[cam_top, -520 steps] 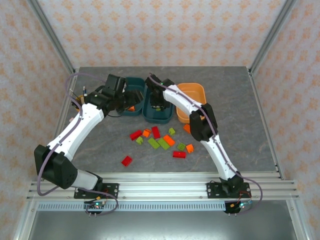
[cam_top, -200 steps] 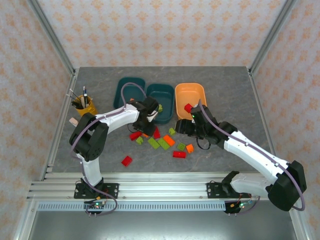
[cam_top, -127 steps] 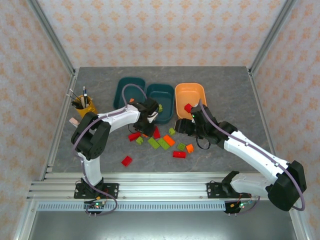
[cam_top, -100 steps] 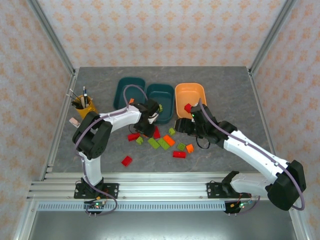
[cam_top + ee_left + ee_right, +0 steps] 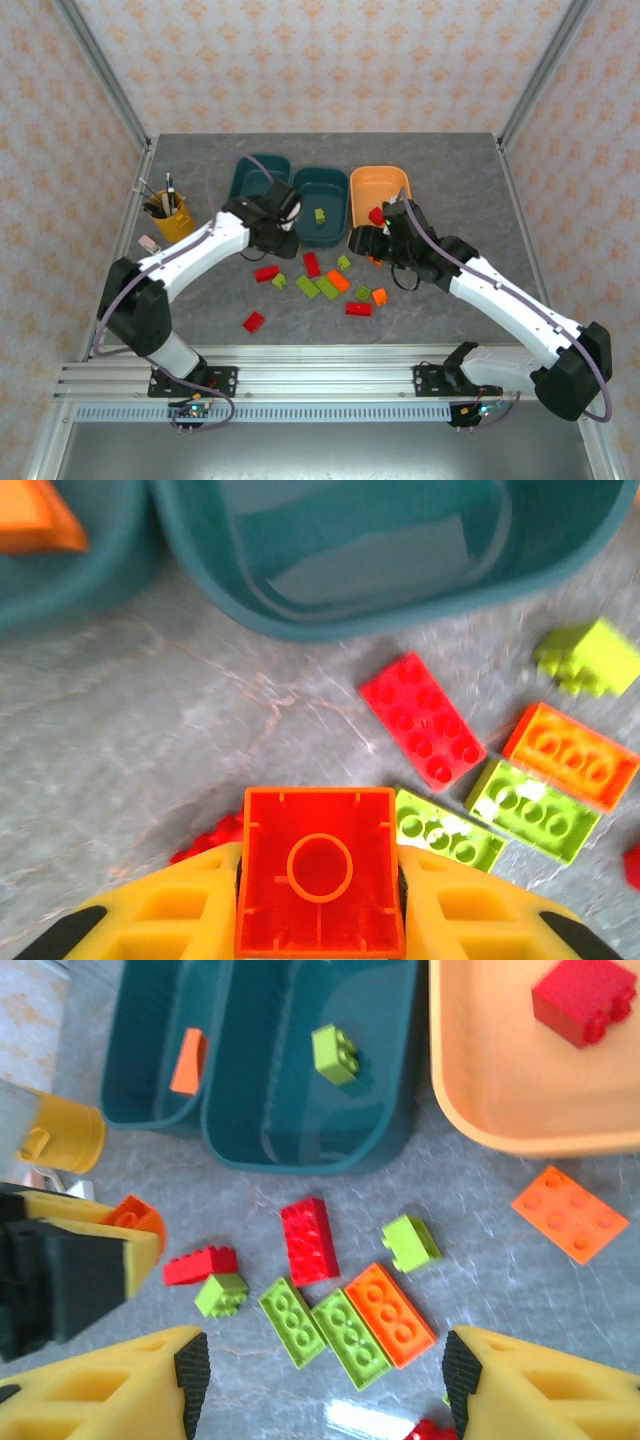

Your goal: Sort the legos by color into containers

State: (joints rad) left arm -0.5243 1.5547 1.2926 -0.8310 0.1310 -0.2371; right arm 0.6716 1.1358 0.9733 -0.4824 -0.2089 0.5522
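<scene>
The grey table (image 5: 480,200) carries a row of tubs: left teal tub (image 5: 250,175), middle teal tub (image 5: 325,190), orange tub (image 5: 380,190). A yellow cup (image 5: 172,220) stands left; loose bricks (image 5: 322,287) lie in front.

The brick (image 5: 320,840) between the left gripper's (image 5: 320,890) fingers (image 5: 170,915) is recorded as smooth, glossy moulded plastic; the fingers as matt yellow plastic. The tub (image 5: 300,620) ahead of the gripper is noted as smooth plastic with a soft sheen. The table (image 5: 120,730) beneath is found matt and stone-veined.
</scene>
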